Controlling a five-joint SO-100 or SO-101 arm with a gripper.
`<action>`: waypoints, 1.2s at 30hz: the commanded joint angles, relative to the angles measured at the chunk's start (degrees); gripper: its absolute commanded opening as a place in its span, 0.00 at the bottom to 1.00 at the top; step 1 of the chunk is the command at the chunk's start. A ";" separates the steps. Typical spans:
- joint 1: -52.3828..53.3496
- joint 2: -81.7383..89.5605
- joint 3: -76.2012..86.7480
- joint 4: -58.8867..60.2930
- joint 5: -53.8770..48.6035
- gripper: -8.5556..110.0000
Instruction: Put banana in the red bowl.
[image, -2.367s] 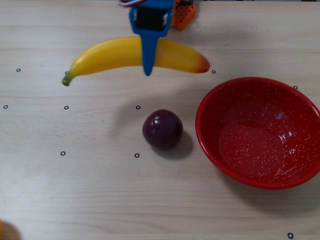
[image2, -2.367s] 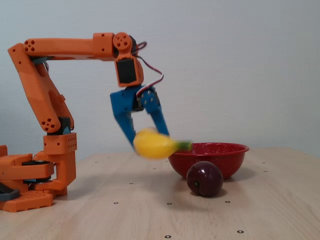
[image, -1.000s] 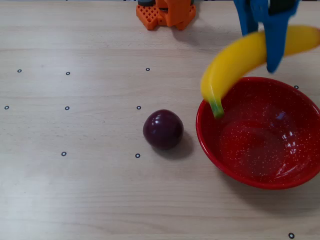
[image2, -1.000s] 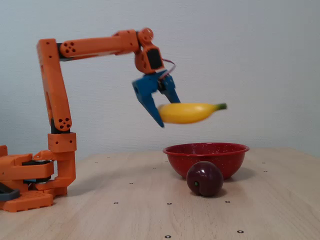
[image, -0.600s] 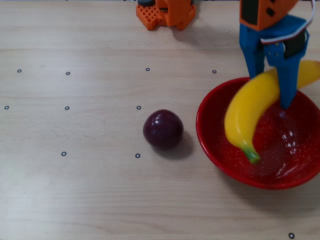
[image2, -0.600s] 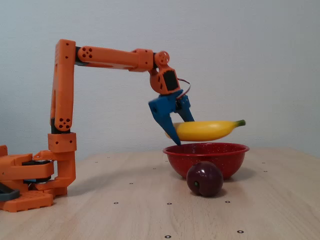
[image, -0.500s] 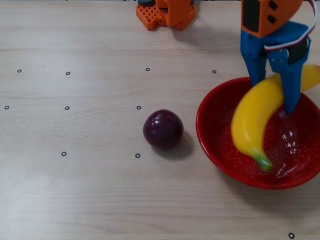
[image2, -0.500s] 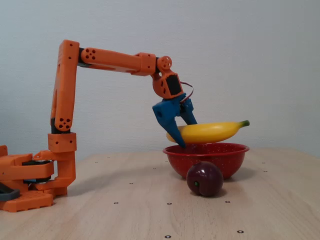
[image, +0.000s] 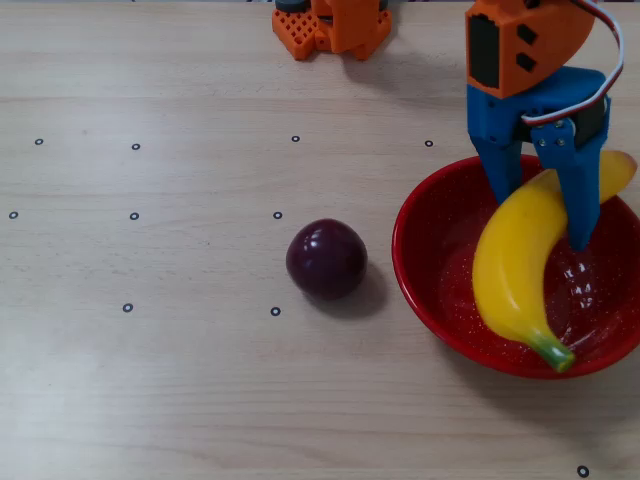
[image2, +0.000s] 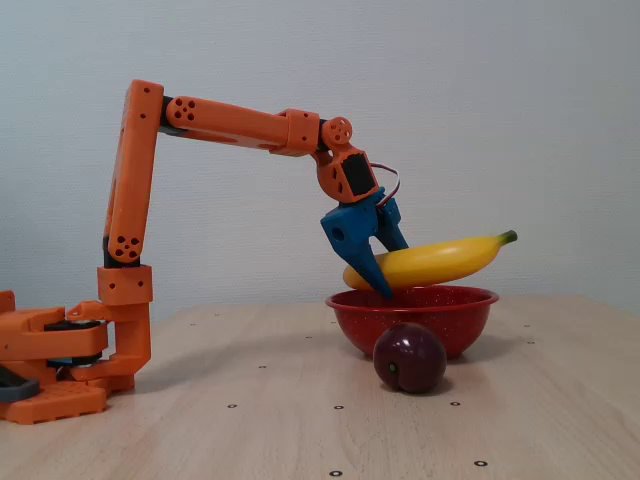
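The yellow banana (image: 515, 262) (image2: 435, 262) lies lengthwise across the red bowl (image: 430, 290) (image2: 440, 320), its green stem end over the bowl's near rim in the overhead view. My blue gripper (image: 545, 225) (image2: 385, 285) is shut on the banana near its reddish tip end, one finger on each side. In the fixed view the banana sits tilted, stem end raised, with its gripped end down at the bowl's rim.
A dark purple plum (image: 326, 259) (image2: 409, 357) rests on the wooden table just left of the bowl in the overhead view. The orange arm base (image: 330, 25) (image2: 60, 365) stands at the table's far edge. Small black ring marks dot the tabletop.
The arm carried the banana from above the plum's side of the table over to the bowl and lowered it. In the last half second the banana turned further, stem end toward the near rim.
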 joint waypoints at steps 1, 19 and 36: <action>2.20 3.43 -1.58 -1.58 -2.99 0.14; 4.39 5.36 -1.85 1.85 -7.73 0.40; 5.80 10.20 -4.75 3.69 -7.38 0.36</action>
